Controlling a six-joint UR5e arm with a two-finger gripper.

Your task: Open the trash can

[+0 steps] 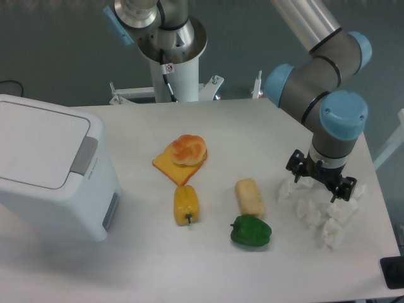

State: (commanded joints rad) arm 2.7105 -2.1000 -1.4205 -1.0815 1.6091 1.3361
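tool (320,187) hangs over crumpled white tissues (325,218), jaw spread wide; trash can (50,167) lid closed.

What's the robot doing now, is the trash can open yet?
Gripper far right, over crumpled tissues, fingers open. Trash can far left, lid shut. Toy food between them, low on the table.

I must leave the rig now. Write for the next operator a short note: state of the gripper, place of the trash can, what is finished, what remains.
Gripper: at the right side of the table, low over crumpled white paper; it is open.
Trash can: at the left edge of the table, lid flat and closed, grey latch strip facing the table's middle.
Done: nothing yet; the can is untouched.
Left: bring the arm across, over the food items, and press the latch to open the lid.
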